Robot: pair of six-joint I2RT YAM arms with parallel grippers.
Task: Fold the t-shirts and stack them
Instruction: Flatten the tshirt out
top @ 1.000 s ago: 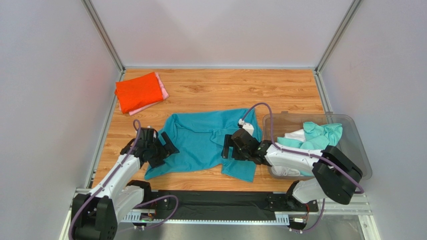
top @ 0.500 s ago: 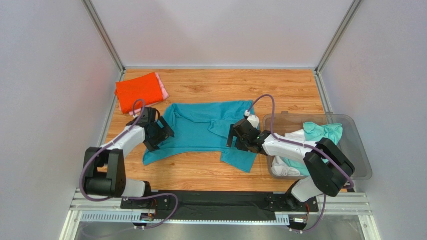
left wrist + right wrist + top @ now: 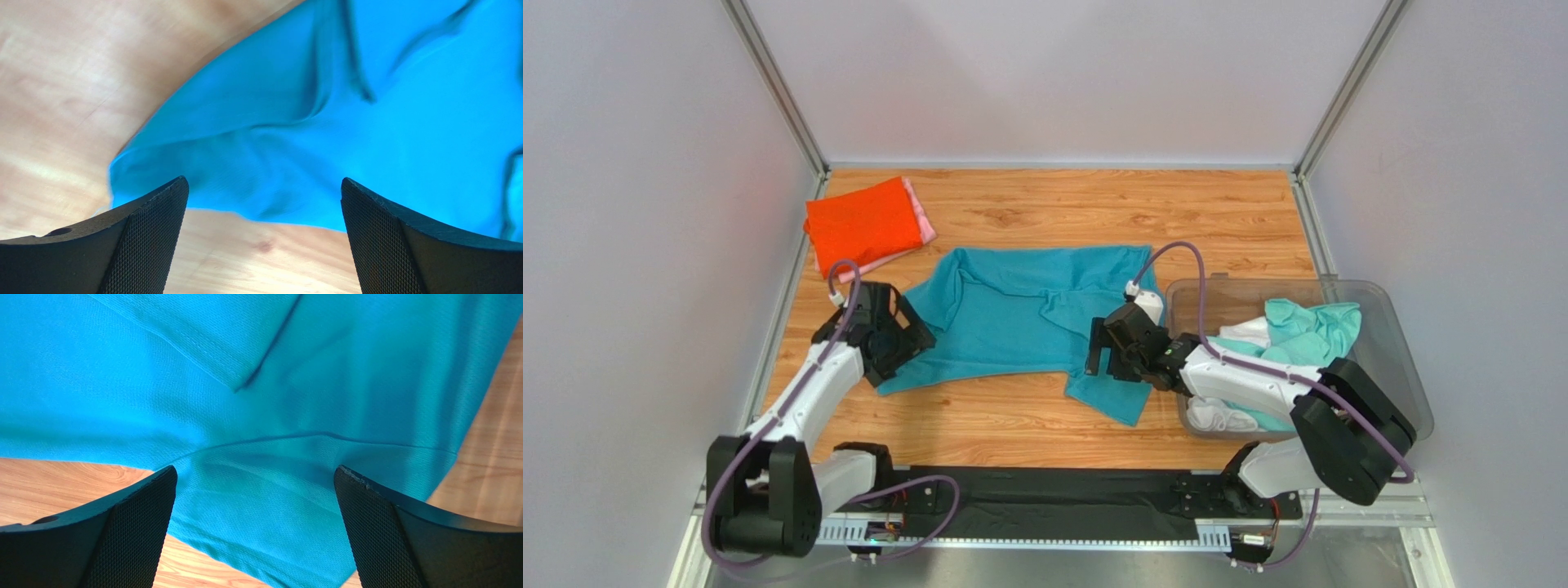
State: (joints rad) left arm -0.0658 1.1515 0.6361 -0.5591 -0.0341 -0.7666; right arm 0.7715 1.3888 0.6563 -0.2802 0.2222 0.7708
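A teal t-shirt (image 3: 1020, 312) lies spread and wrinkled on the wooden table, with one corner folded down at its front right. My left gripper (image 3: 906, 346) stands open at the shirt's left front corner. In the left wrist view the cloth's edge (image 3: 380, 122) lies just ahead of the gripper (image 3: 264, 193), with bare wood between the fingers. My right gripper (image 3: 1092, 358) is open low over the shirt's right part; cloth (image 3: 184, 373) fills the gap in front of this gripper (image 3: 255, 481). A folded orange-red t-shirt (image 3: 860, 224) lies on a pink one (image 3: 922, 221) at the back left.
A clear plastic bin (image 3: 1406, 392) at the right holds a mint-green t-shirt (image 3: 1314, 328) and a white one (image 3: 1247, 333). The right arm reaches leftward past the bin's near left corner. Metal frame posts and white walls enclose the table.
The teal shirt has shifted toward the back of the table. Both grippers moved back with it, then came slightly nearer again. Both have stayed open.
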